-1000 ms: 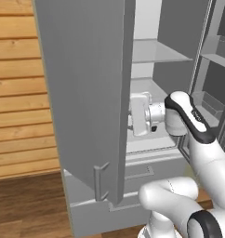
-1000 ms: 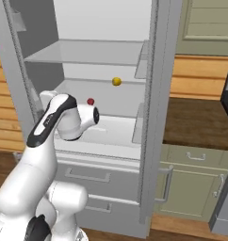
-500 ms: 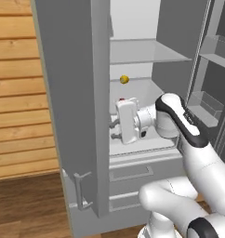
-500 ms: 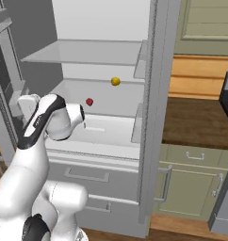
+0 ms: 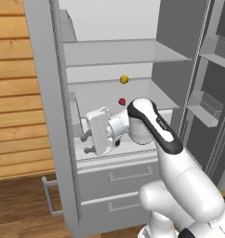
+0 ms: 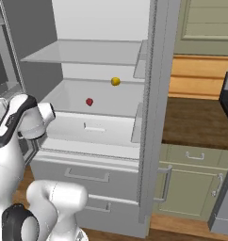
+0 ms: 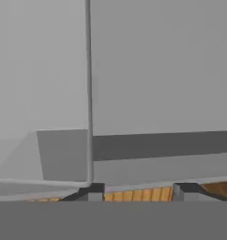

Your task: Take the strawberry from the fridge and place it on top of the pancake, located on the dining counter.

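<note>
The fridge [image 5: 133,179] stands open, its pale shelves in view. The strawberry [image 5: 122,101] [image 6: 89,101], a tiny red lump, lies on the middle shelf. My gripper [image 5: 86,143] is lower and to the left of it, at the shelf's front left corner. It points at the inner face of the left door [image 5: 44,93]. In the hand view its fingertips [image 7: 92,191] stand apart with nothing between them, grey door panel ahead. The gripper [image 7: 138,190] is open. The pancake and the dining counter are out of view.
A small yellow fruit [image 5: 124,79] [image 6: 115,81] sits farther back on the same shelf. The right door [image 6: 156,94] hangs open with bins [image 5: 205,107] on its inside. Two drawers [image 6: 87,175] close the fridge's bottom. A brown wall counter [image 6: 196,123] on green cabinets lies to the right.
The left fridge door has swung much wider to the left, uncovering the shelves. My gripper followed it leftward, and its jaws are still apart.
</note>
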